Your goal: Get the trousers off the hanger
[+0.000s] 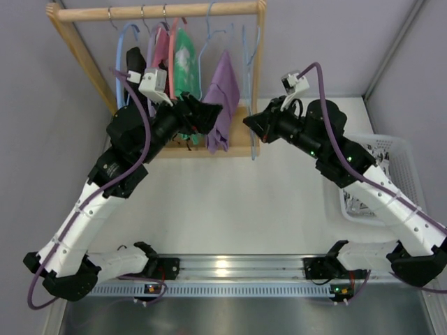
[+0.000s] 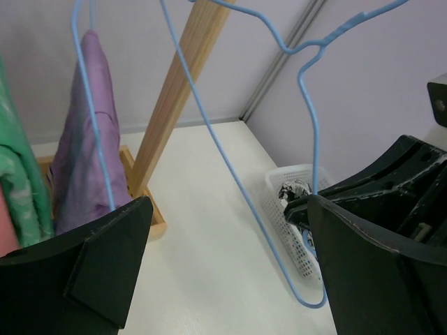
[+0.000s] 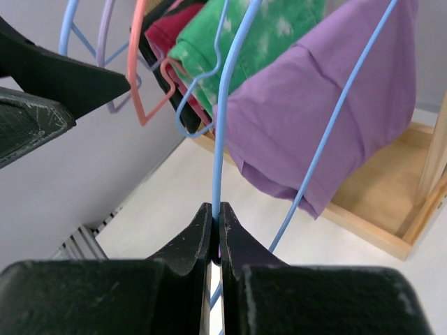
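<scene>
No text, label, brand name, number or sign can be read on anything in the three views (the black scribble on the trousers (image 2: 294, 189) is pattern, not lettering).

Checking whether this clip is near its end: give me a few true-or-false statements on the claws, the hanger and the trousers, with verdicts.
The right claw is shut on the hanger wire. True.
The left claw grips the purple garment. False: it is open and holds nothing.
The trousers hang on the hanger. False: it is bare; they lie in the white basket.
The purple garment hangs from the wooden rack. True.
</scene>
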